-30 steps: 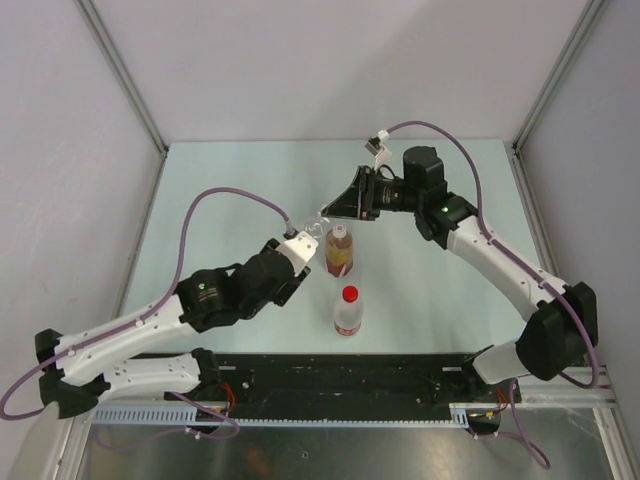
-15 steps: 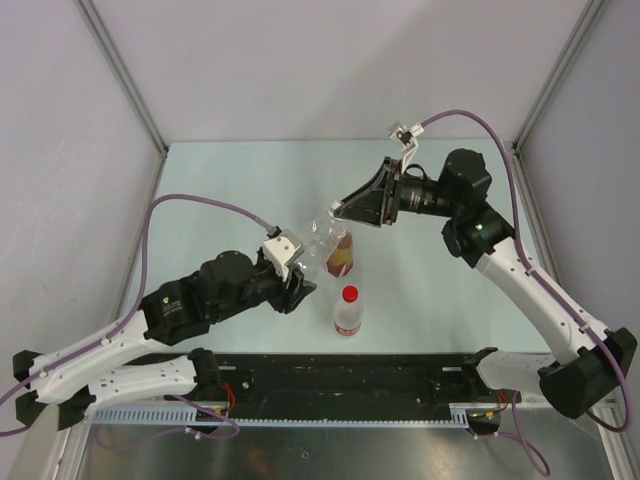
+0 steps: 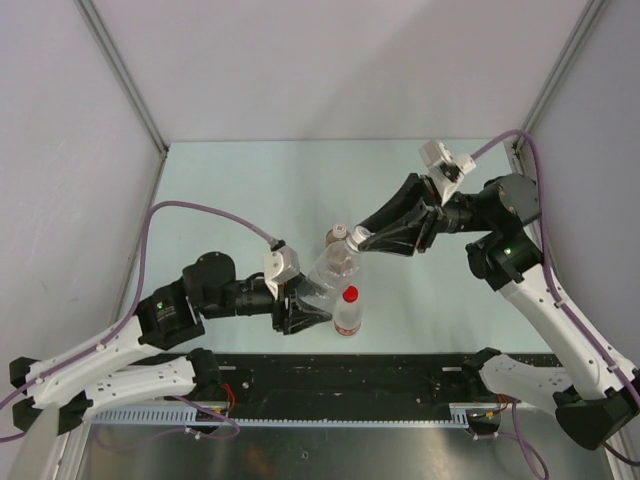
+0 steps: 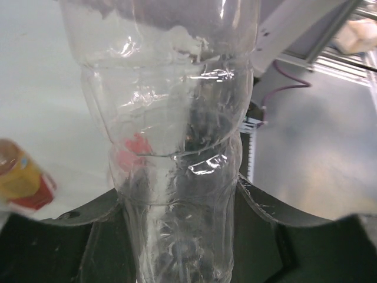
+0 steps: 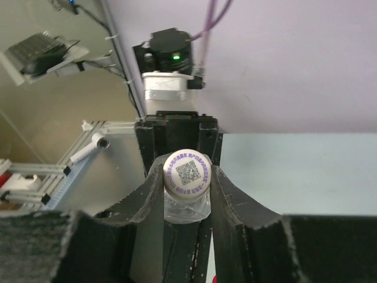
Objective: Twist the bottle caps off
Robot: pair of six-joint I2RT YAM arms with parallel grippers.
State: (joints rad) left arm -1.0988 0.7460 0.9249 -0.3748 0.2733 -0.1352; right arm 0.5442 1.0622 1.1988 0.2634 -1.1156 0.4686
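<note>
Clear plastic bottle (image 3: 328, 275): thin-walled, ribbed and creased, with glossy highlights; held off the table and tilted, neck toward the upper right of the top view; its body fills the middle of the left wrist view (image 4: 177, 135)
White cap (image 5: 187, 173): small, round and flat-topped, printed with a purple square code; seated on the neck of the clear plastic bottle, at the centre of the right wrist view
Right gripper (image 5: 187, 184): clamped on the white cap, with two black, curved, matte fingers (image 5: 147, 194) pressed against its opposite sides
Right arm: raised from the lower right of the top view, elbow bent at the right edge, wrist angled down and to the left
Left gripper (image 3: 303, 305): closed around the lower body of the clear plastic bottle; dark fingers are seen at either side of it in the left wrist view
Left arm: laid low from the lower left of the top view, forearm pointed right
Amber bottle (image 3: 336, 240): set on the table just behind the clear plastic bottle, partly hidden by it
Red cap (image 3: 349, 293): bright and round, seated on the labelled bottle (image 3: 347, 318), which is stood upright at lower centre, just beside the left gripper
Table (image 3: 230, 190): pale green, smooth and matte
</note>
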